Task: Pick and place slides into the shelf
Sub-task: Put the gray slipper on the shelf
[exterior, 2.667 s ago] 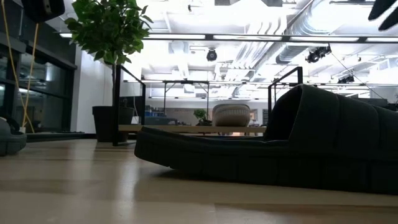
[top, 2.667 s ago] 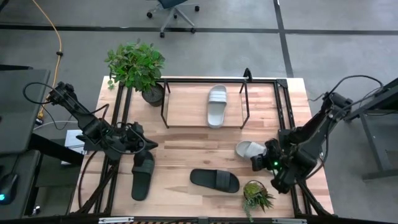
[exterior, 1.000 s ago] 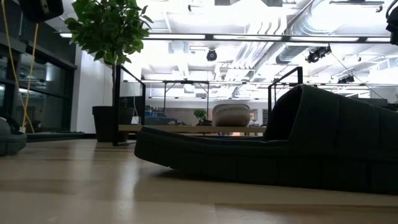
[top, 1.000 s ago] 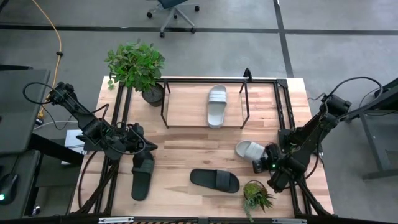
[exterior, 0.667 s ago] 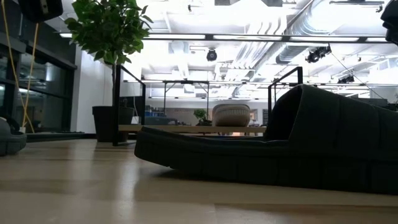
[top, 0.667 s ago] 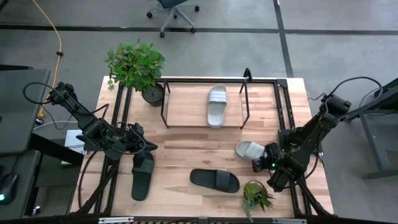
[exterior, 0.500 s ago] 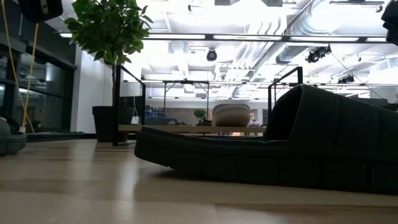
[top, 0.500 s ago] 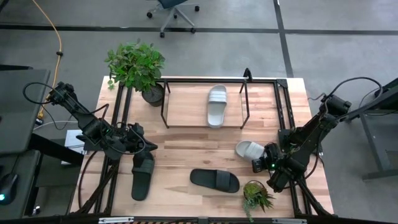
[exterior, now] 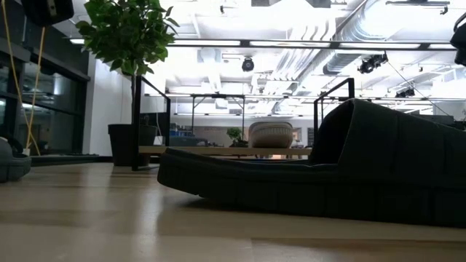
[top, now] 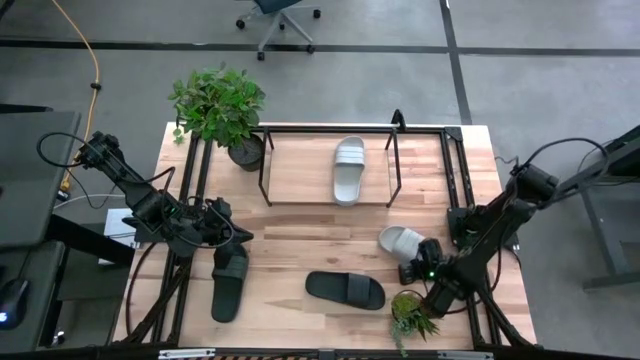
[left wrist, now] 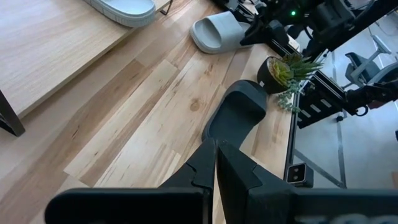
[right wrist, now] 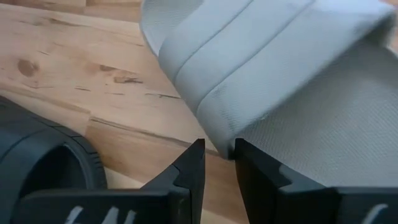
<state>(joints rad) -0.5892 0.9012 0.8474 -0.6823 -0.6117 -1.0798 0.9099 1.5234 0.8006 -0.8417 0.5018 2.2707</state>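
From my remote seat, near the front edge lies one black rubber slide (top: 345,289), crosswise. Just beyond it my right gripper (right wrist: 216,157) is slightly open with its fingertips straddling the edge of the light grey rubber slide (top: 401,241), which extends toward table centre; whether it is truly pinched, I can't tell. The left gripper (left wrist: 216,163), closed on nothing, waits over the other black slide (top: 229,281); farthest, the black-tube shelf (top: 300,170) holds one grey slide (top: 349,169), lengthwise.

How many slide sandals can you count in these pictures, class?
4: one grey slide on the shelf, another grey slide at the right gripper, one black slide mid-table, another black slide by the left gripper.
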